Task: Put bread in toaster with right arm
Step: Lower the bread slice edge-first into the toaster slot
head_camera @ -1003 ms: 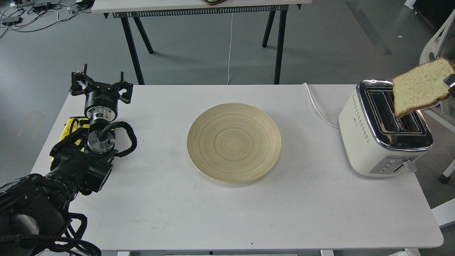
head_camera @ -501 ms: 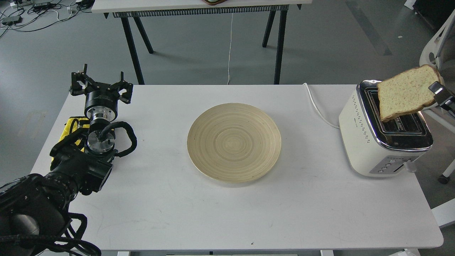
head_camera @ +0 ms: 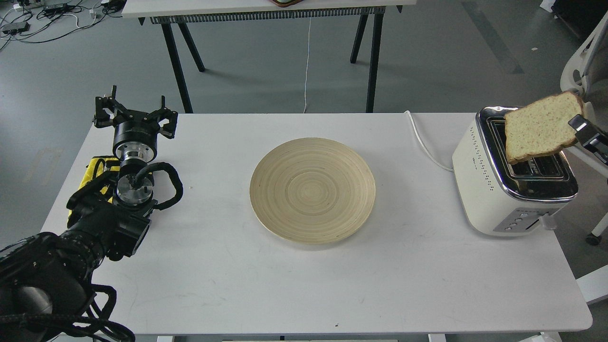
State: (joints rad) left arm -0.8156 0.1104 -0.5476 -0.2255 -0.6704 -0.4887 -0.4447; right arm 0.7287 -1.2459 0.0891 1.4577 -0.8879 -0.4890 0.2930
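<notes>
The right gripper (head_camera: 585,133), mostly out of view, seems clamped on the bread (head_camera: 541,127) above the toaster (head_camera: 515,175); turn the slice upright and line it with a slot before lowering.

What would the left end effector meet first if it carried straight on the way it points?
Likely nothing on the white table: the left end effector points past its far edge toward open floor, though depth is unclear.

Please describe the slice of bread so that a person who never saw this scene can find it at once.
Look at the white table, then at the cream toaster on its right end. The bread hangs just above the chrome slots, pinched at its right edge by the right tool. It is the only pale tan, flat, speckled slice; the round wooden plate is empty.
</notes>
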